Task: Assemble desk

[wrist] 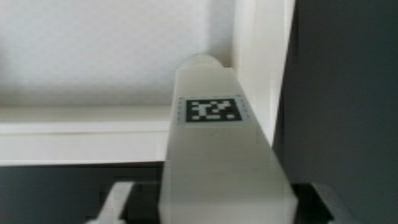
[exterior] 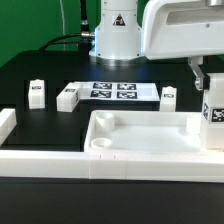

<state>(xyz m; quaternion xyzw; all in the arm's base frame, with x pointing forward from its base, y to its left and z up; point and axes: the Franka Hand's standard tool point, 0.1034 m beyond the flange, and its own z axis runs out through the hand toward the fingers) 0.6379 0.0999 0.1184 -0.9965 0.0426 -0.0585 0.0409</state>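
Border wall [exterior: 45,160]: long and white, running down the exterior view's left edge and across the front, just in front of the tabletop.
Far-left leg [exterior: 37,93]: small white block with a black-white tag, alone on the black table [exterior: 40,125], well apart from the tabletop.
Second leg [exterior: 68,97]: white and tagged, near the far-left leg and just beside the marker board's left end.
Marker board [exterior: 112,90]: thin, flat and white with four tags, lying behind the tabletop and in front of the arm's base [exterior: 115,35].
Tabletop [exterior: 145,132]: white rectangular tray, rim up, lying flat on the table in the front middle to right of the exterior view. Round socket visible in its near left corner. In the wrist view, pale floor and raised rim [wrist: 89,60] behind the held leg, dark table beside it.
Third leg [exterior: 168,97]: white and tagged, just past the marker board's right end, behind the tabletop's rear rim.
Held leg [exterior: 213,112]: upright at the exterior view's far right, at the tabletop's right end, tag facing the camera. Seated in a corner socket or only above it - cannot tell. In the wrist view, a long white bar [wrist: 217,150] reaching away from the fingers, tag near its far end.
Gripper [exterior: 207,82]: above the tabletop's right end, closed on the held leg - in the wrist view [wrist: 217,200], one finger on each side of the leg's near end.
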